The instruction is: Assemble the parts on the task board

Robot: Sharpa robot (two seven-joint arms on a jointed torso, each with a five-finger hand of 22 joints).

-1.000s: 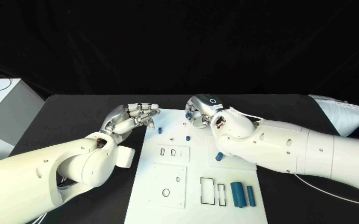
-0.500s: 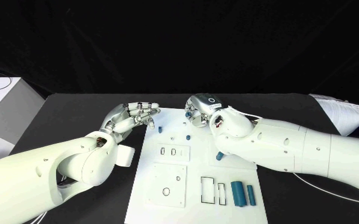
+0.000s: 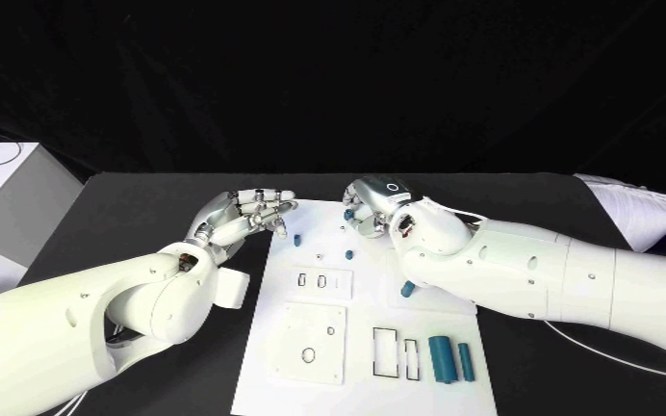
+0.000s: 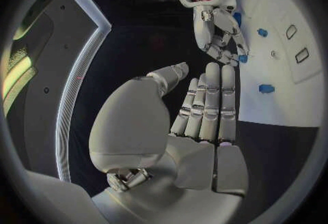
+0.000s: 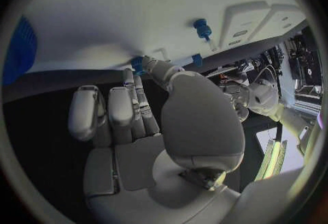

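The white task board [image 3: 313,339] lies in the middle of the table. My right hand [image 3: 372,208] hovers over the board's far edge, fingers curled down, its fingertips opening around a small blue part [image 3: 347,214]; the same part [image 4: 242,58] and hand [image 4: 213,26] appear in the left wrist view, and the part [image 5: 138,64] sits between thumb and finger in the right wrist view. My left hand [image 3: 250,214] hangs beside the board's far left corner, fingers straight and apart, holding nothing. Other small blue parts [image 3: 295,239] [image 3: 348,255] [image 3: 407,290] stand on the board.
Two larger blue cylinders [image 3: 442,359] [image 3: 467,362] lie at the board's near right, next to rectangular slots [image 3: 385,353]. A raised plate with slots [image 3: 320,283] and another with a hole [image 3: 310,342] sit on the board. White cloth [image 3: 625,206] lies at the table's right edge.
My right hand has lowered slightly over the board's far edge with the small part at its fingertips. The left hand has stayed put.
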